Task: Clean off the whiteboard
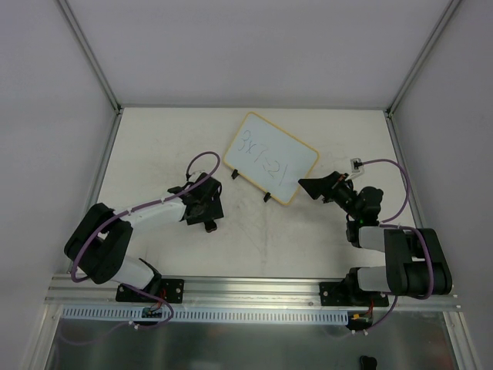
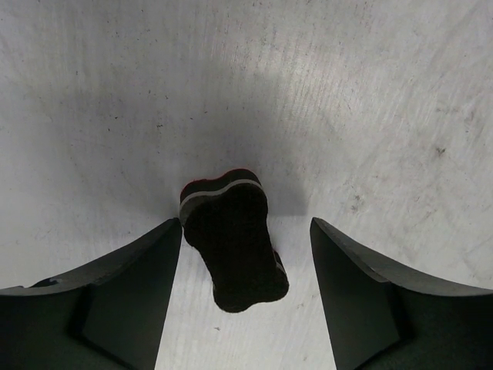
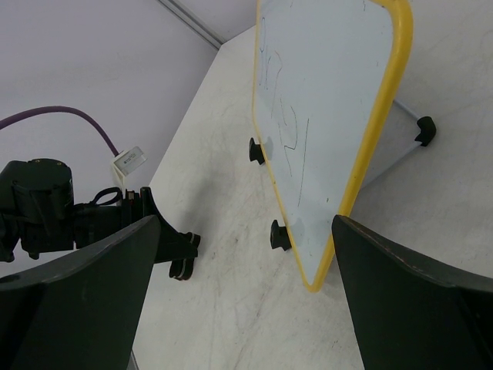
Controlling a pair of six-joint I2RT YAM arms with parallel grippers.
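The whiteboard (image 1: 269, 158) lies in the middle of the table with dark handwriting on it, a yellow rim and two black feet on its near edge. In the right wrist view the whiteboard (image 3: 323, 108) fills the upper right, its near corner between my open fingers. My right gripper (image 1: 314, 187) is open and empty, just right of the board's near right corner; it is also seen in its own view (image 3: 246, 223). A small black eraser block (image 2: 231, 247) lies on the table between the open jaws of my left gripper (image 2: 245, 227), untouched on its right side. My left gripper (image 1: 206, 220) is left of the board.
A small white camera (image 1: 357, 163) on a purple cable is mounted at the right, on my right arm. White walls with metal posts enclose the table on three sides. An aluminium rail (image 1: 254, 289) runs along the near edge.
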